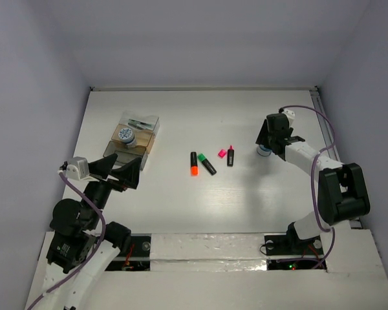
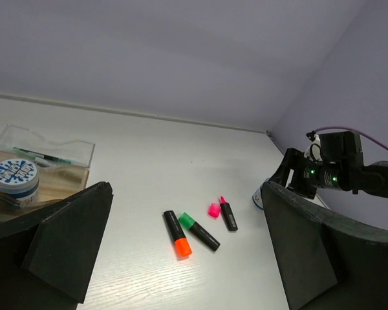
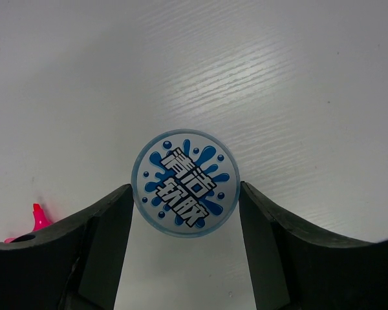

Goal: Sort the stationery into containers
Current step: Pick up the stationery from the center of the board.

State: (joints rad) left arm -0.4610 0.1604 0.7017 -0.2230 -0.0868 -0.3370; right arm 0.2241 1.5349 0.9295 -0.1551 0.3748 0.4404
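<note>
- White tabletop (image 1: 181,206), lilac walls.
- Right gripper (image 3: 184,190): jaws apart, straddling one blue-white tub.
- Left gripper (image 1: 118,171): spread wide, empty, beside clear boxes (image 1: 144,123) holding second tub (image 1: 124,135).
- Orange marker (image 1: 193,163), green marker (image 1: 207,163), pink marker (image 1: 230,155): loose mid-table.

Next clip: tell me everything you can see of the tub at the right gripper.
The tub is round, with a pale blue rim and a white face printed with blue splashes and bold characters. It looks like plastic. It is face up, on the white table, right of the pink marker. The right gripper's fingers flank it, tips at its rim. Whether they press it cannot be told.
</note>
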